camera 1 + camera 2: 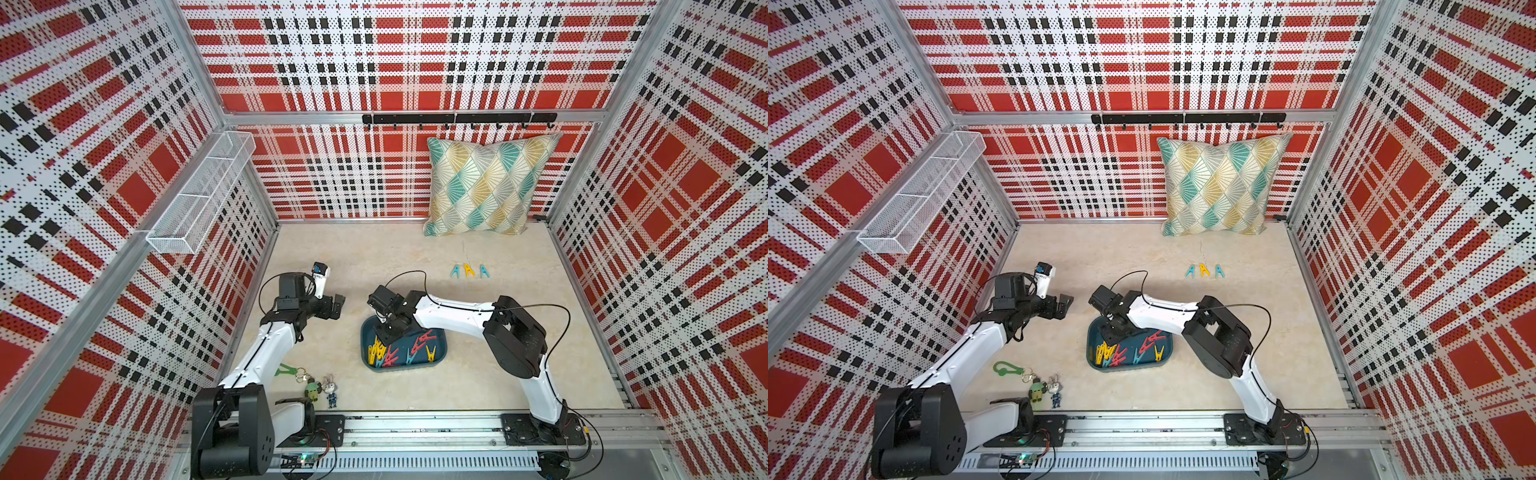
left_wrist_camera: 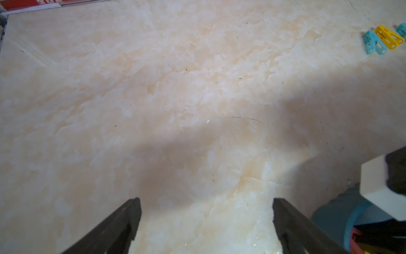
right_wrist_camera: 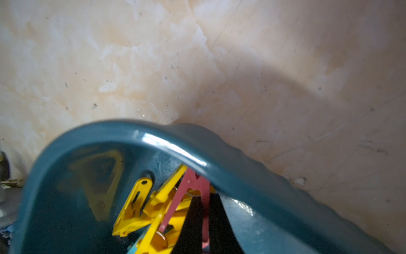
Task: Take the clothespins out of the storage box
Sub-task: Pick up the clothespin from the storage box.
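Looking down in both top views first: seeing the right gripper (image 1: 381,337) dipped into the end of the storage box (image 1: 399,367) nearer the left arm, right over the yellow-and-red heap of clothespins (image 1: 388,355), with three more pegs (image 1: 468,271) already lined up out on the table (image 1: 374,257) toward the cushion (image 1: 490,183). Also spotting the left gripper (image 1: 1065,305) parked off to the side of the box, well clear, spread wide over nothing. Switching to the left wrist view: backs that up, showing both fingers (image 2: 118,226) far apart above bare table, with just a corner of the box at the edge. Moving to the right wrist view: shows the black fingertips (image 3: 219,220) closed narrow on one leg of a red clothespin (image 3: 189,187), tucked up against the box wall and lying across a few yellow ones (image 3: 136,209). Guessing at the risks from here: pinching only one thin leg, so could swivel or slip out on the lift; tangled with the yellows, so could hook one and drop it halfway or flick it onto the table somewhere random; sitting close under the curled rim, so could catch there and tip or drag the light box along. Probably worth pulling straight up and slowly.
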Motion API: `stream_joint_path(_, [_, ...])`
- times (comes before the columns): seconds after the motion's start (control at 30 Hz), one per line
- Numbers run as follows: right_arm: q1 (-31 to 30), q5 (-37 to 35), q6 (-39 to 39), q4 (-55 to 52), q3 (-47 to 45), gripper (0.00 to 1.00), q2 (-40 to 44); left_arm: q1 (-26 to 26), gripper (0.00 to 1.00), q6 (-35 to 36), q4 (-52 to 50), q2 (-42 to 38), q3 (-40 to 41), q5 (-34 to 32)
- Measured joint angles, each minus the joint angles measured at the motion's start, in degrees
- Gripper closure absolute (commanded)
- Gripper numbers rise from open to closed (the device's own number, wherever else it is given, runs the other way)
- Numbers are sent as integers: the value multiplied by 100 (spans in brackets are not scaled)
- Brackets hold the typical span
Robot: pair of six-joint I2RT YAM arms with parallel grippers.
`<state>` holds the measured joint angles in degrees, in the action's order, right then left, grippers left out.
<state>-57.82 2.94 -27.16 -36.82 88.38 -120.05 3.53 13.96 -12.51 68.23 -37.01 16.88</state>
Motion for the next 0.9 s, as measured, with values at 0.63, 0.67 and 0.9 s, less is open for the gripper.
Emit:
stream_joint_path(0.63, [0,-435,13,245,-1169,98,1665,28,1,0,0,0,0,72])
stream_joint_path(0.67, [0,-481,22,247,-1261,98,1834,31,1,0,0,0,0,72])
stream_joint_path(0.9, [168,-942,96,278,-1528,100,2916,33,1,0,0,0,0,66])
